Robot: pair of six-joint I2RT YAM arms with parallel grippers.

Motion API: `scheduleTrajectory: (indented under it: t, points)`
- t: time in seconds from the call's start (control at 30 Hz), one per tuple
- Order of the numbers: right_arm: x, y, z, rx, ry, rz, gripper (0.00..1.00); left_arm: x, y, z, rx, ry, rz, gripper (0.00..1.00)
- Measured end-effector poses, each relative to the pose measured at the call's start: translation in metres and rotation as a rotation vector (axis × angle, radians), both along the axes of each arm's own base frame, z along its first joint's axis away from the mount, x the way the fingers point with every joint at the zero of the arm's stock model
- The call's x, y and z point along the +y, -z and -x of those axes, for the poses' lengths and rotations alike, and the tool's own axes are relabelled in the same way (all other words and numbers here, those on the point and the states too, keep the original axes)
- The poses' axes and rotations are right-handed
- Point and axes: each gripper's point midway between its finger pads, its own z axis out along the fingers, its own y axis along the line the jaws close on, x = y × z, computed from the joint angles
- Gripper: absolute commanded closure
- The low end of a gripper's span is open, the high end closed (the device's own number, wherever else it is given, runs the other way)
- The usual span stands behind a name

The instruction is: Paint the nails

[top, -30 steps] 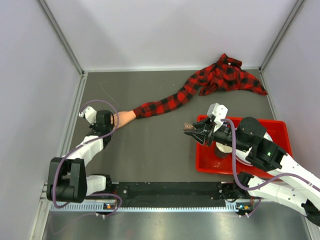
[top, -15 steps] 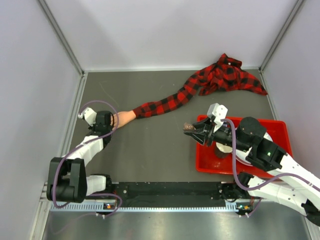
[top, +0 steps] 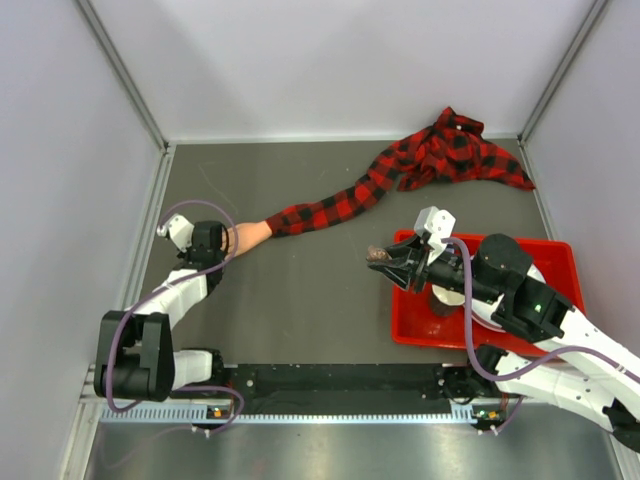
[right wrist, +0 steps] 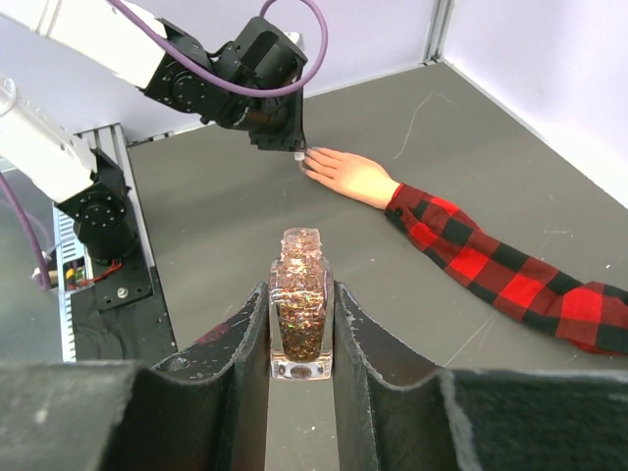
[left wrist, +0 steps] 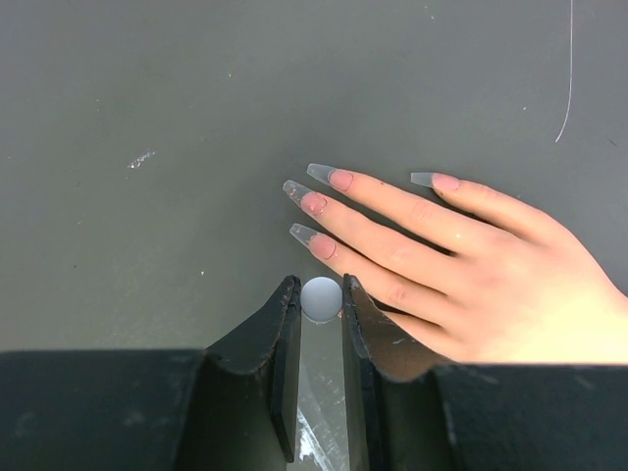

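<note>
The pale mannequin hand (left wrist: 471, 265) lies flat on the dark table, at the end of a red-and-black plaid sleeve (top: 330, 205). Its long nails (left wrist: 304, 234) point left, just above my left gripper (left wrist: 320, 287). That gripper is shut on a small white round cap (left wrist: 321, 298), which sits beside the lowest finger; whatever hangs below the cap is hidden. My right gripper (right wrist: 301, 294) is shut on an uncapped bottle of copper glitter polish (right wrist: 301, 314), held upright above the table near the red tray's left edge.
A red tray (top: 560, 255) lies at the right under the right arm, with a brown object (top: 445, 300) partly hidden in it. The rest of the plaid shirt (top: 455, 150) is heaped at the back right. Grey walls close in the table.
</note>
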Motion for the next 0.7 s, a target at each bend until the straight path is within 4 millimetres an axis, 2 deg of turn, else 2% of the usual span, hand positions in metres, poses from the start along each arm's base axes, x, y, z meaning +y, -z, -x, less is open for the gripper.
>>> scheduleTrajectory:
  t: [0.7]
  points:
    - [0.0000, 0.0000, 0.0001, 0.000, 0.000, 0.000, 1.00, -0.0097, 0.0010, -0.0047, -0.005, 0.041, 0.039, 1.00]
